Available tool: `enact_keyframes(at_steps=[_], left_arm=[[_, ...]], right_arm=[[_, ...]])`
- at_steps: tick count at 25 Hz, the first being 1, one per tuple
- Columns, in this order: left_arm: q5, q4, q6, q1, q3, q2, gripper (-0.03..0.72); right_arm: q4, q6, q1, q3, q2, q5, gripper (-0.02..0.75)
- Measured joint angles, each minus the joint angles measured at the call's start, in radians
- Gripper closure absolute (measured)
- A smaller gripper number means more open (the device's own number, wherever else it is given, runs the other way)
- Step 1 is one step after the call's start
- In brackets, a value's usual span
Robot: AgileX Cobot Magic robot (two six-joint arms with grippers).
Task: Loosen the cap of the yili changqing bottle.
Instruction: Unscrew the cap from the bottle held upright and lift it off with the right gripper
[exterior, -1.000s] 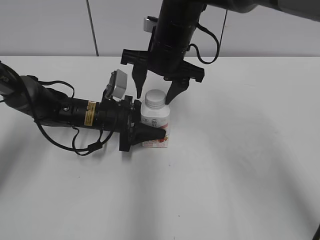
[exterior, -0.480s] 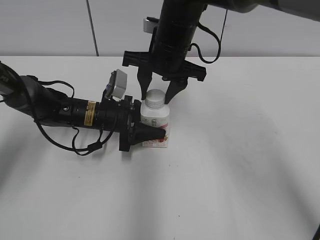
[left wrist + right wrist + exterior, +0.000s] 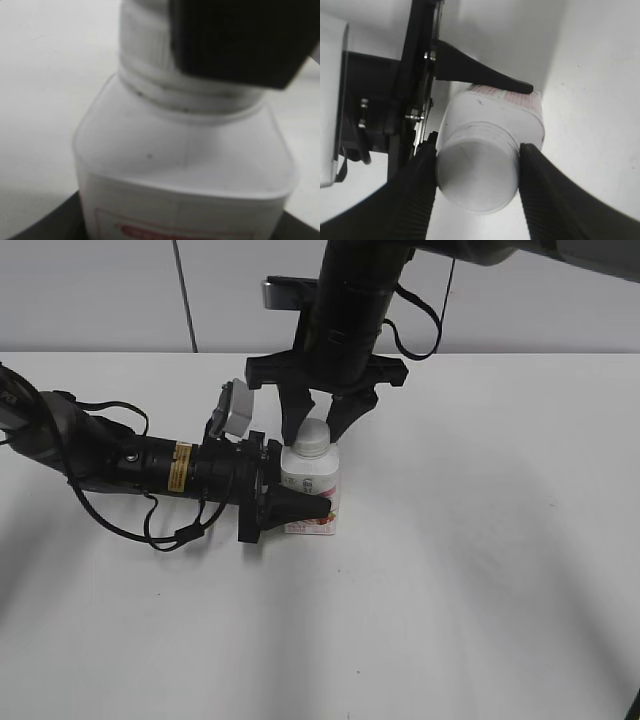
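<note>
Left gripper (image 3: 300, 508), black, horizontal along white matte bench (image 3: 480, 570): jaws clenched on lower body of one yili changqing bottle (image 3: 312, 488), small, squarish, white plastic, sloped shoulders, pink-red label. Bottle upright, mid-bench. One cap (image 3: 476, 179), round, white, ribbed rim. Right gripper (image 3: 315, 428), from above: ridged black jaws pressed on both sides of cap.

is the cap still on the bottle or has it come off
On. The cap sits on the bottle's neck, with the right gripper closed around it. Whether it is loosened, cannot tell.
</note>
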Motion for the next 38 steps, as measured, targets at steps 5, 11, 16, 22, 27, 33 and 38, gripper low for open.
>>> enact_keyframes(at_steps=[5, 11, 16, 22, 27, 33, 38], left_arm=[[0.0, 0.0, 0.001, 0.001, 0.0, 0.0, 0.291], [-0.001, 0.002, 0.001, 0.002, 0.0, 0.0, 0.291], [-0.001, 0.006, 0.005, 0.002, 0.0, 0.0, 0.291], [-0.001, 0.006, 0.005, 0.002, 0.0, 0.0, 0.291], [-0.001, 0.009, 0.005, 0.002, 0.0, 0.0, 0.293], [-0.001, 0.011, 0.005, 0.002, 0.0, 0.0, 0.294], [-0.001, 0.011, 0.005, 0.002, 0.0, 0.0, 0.299]], right_arm=[[0.005, -0.225, 0.0, 0.0, 0.0, 0.0, 0.339], [0.007, -0.579, 0.0, 0.0, 0.0, -0.001, 0.342], [0.012, -0.804, 0.0, 0.0, 0.0, -0.001, 0.342], [0.014, -1.004, 0.0, -0.001, -0.001, -0.001, 0.345], [0.016, -1.141, 0.0, -0.002, -0.001, -0.001, 0.345], [0.019, -1.22, 0.0, -0.002, -0.001, 0.0, 0.346], [0.019, -1.228, 0.0, -0.002, -0.001, 0.0, 0.346]])
